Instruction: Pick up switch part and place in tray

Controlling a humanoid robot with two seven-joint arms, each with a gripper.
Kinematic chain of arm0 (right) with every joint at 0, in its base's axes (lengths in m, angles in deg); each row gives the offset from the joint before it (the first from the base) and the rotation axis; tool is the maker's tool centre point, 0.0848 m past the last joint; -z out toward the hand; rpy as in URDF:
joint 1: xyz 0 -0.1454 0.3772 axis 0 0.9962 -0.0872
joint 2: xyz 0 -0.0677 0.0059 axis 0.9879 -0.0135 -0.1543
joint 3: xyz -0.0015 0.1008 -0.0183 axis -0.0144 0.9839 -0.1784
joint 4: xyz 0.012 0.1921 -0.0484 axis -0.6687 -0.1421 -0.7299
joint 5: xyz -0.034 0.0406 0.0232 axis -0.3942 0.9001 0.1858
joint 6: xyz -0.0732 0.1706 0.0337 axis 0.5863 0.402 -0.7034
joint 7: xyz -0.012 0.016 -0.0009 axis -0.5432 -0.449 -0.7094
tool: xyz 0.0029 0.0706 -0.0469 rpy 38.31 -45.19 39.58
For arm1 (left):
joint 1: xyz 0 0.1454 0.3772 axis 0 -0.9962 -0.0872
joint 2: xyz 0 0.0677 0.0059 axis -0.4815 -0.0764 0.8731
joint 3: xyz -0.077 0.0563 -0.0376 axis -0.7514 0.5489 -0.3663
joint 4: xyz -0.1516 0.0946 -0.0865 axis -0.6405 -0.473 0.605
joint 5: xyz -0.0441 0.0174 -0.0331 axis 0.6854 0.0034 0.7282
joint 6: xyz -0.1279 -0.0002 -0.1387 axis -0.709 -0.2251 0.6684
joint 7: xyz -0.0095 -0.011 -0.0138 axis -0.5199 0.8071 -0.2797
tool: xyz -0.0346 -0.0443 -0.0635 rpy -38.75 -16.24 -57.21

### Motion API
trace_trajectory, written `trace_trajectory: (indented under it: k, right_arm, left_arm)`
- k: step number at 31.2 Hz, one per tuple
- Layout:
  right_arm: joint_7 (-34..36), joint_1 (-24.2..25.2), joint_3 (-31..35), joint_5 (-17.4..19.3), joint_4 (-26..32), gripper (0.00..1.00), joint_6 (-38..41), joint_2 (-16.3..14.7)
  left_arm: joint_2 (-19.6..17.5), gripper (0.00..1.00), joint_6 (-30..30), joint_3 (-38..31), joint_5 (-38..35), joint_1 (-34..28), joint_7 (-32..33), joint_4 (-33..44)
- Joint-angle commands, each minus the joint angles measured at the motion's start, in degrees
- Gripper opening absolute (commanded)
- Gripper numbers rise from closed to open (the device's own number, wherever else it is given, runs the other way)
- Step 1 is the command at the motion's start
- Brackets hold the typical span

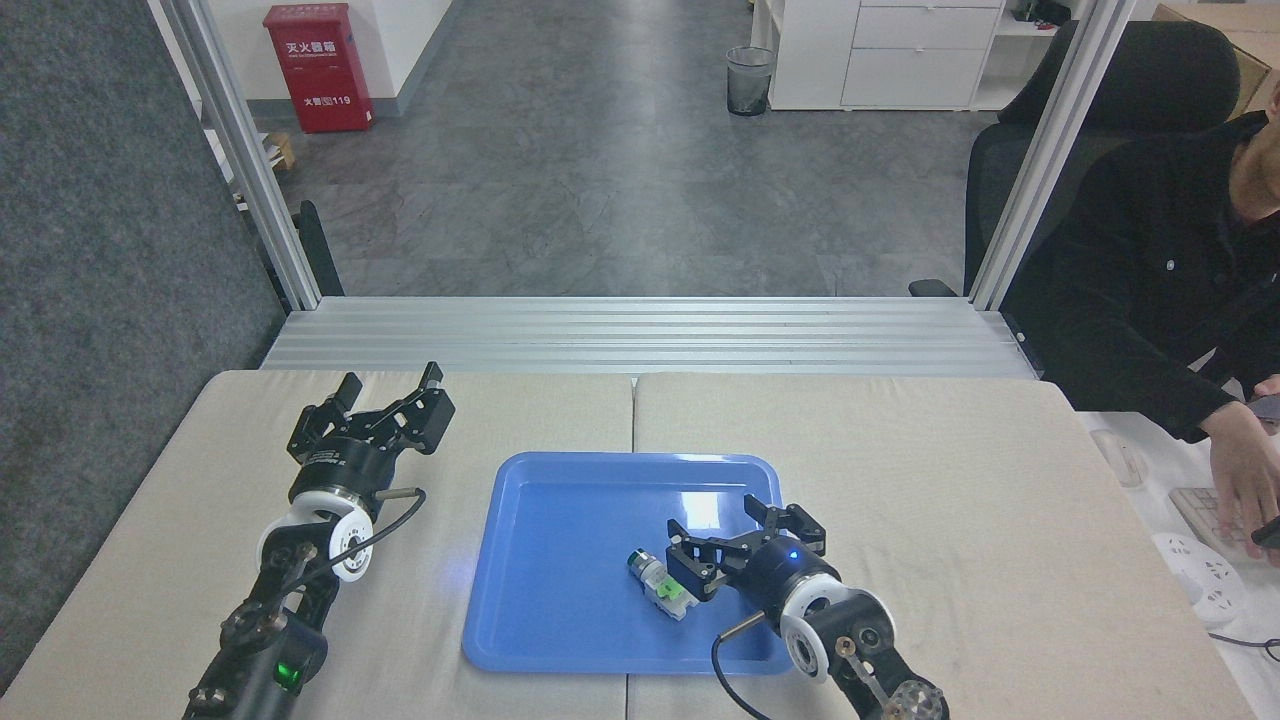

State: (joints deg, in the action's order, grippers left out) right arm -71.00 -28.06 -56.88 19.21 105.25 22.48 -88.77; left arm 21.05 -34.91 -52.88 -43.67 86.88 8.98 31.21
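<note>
While lying loose in the tray [540, 560], switch part [660, 583] flanked by right end effector [745, 538], fingers spread, left end effector [385, 392] likewise spread over table [950, 480].

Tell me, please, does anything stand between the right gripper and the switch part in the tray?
Nothing visible does. The switch part lies on the tray floor just left of the open right gripper, with only bare blue tray between them.

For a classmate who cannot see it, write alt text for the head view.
A small switch part lies in a blue tray, just left of the open right gripper. The left gripper sits open over the beige table, left of the tray.
</note>
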Motion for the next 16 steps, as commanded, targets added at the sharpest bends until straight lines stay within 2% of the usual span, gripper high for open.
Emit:
trace_trajectory:
  k: [1, 4, 11, 16]
  right_arm:
    - [0.0, -0.4, 23.3, 5.2, -1.0, 0.97, 5.1, -0.9]
    - [0.9, 1.1, 23.7, 7.4, -1.3, 0.97, 5.3, -1.3]
    - [3.7, 3.8, 23.7, 7.5, -1.4, 0.97, 5.3, -0.9]
    - [4.8, 4.0, 24.6, 7.6, -1.4, 0.97, 4.8, -2.4]
  left_arm:
    - [0.0, 1.0, 0.0, 0.0, 0.0, 0.0, 0.0, 0.0]
    - [0.0, 1.0, 0.0, 0.0, 0.0, 0.0, 0.0, 0.0]
    - [0.0, 1.0, 0.0, 0.0, 0.0, 0.0, 0.0, 0.0]
    - [0.0, 1.0, 0.0, 0.0, 0.0, 0.0, 0.0, 0.0]
